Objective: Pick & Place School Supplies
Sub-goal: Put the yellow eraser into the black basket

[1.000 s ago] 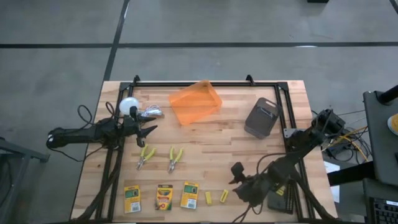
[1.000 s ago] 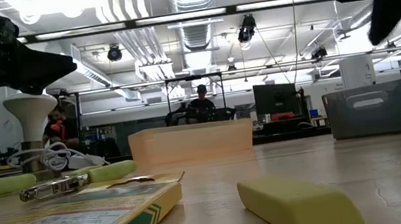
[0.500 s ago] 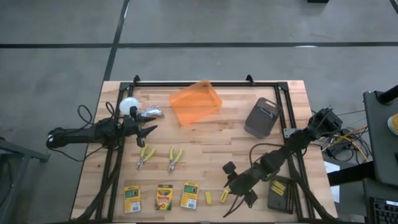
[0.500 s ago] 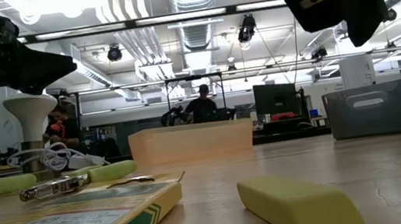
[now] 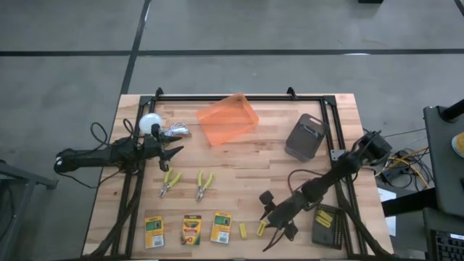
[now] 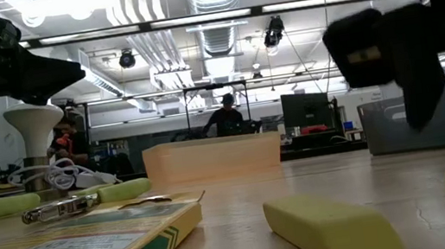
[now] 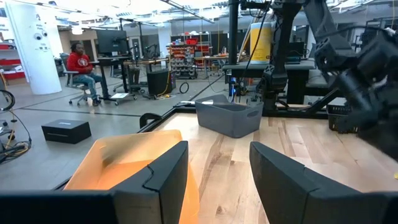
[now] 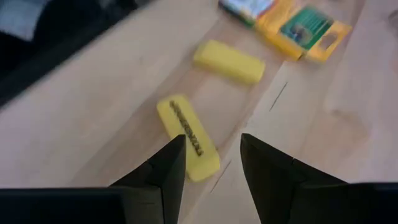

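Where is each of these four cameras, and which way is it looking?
High view: above, straight down on the table and both arms.
Low view: table-top height, level past a yellow block into the room.
Left wrist view: on the left arm, past its fingers toward the orange bin.
Right wrist view: on the right arm, onto two blocks.
Shared: the bin, the blocks.
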You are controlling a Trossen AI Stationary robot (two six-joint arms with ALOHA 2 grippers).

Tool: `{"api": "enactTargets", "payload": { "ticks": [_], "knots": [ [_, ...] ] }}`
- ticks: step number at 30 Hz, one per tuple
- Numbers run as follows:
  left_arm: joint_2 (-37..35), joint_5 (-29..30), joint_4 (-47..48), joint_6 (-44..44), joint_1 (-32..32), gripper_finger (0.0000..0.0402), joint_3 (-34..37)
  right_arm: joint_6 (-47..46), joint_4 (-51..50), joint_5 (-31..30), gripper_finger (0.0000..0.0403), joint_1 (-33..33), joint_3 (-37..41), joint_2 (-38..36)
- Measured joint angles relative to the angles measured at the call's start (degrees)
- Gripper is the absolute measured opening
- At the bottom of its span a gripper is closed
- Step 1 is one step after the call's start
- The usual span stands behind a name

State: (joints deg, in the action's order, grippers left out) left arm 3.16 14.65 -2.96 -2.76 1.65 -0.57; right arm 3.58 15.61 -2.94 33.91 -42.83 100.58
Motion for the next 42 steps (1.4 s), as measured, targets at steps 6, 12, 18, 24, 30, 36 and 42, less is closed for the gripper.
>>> {"api": "enactTargets", "payload": {
  "ticks": [6,12,18,24,30,36,42],
  "knots": [
    [0.0,0.0,0.0,0.0,0.0,0.0179,0.0,0.1,0.9,0.0,0.0150,-0.1,-2.2,4.9],
    [0.0,0.0,0.0,0.0,0.0,0.0179,0.0,-0.2,0.9,0.5,0.0145,-0.1,-2.7,5.9],
    [0.0,0.0,0.0,0.0,0.0,0.0179,0.0,-1.9,0.4,4.2,0.0136,-0.2,-2.7,5.9],
    [0.0,0.0,0.0,0.0,0.0,0.0179,0.0,-0.3,-0.6,4.9,0.0137,0.0,-2.6,6.0],
    [0.0,0.0,0.0,0.0,0.0,0.0179,0.0,0.0,-0.5,5.1,0.0138,0.0,-2.5,6.1],
    [0.0,0.0,0.0,0.0,0.0,0.0179,0.0,0.1,-0.5,5.1,0.0125,-0.1,-2.5,6.1],
    [0.0,0.0,0.0,0.0,0.0,0.0179,0.0,0.1,-0.4,5.1,0.0101,0.0,-2.5,6.1]
  ]
}}
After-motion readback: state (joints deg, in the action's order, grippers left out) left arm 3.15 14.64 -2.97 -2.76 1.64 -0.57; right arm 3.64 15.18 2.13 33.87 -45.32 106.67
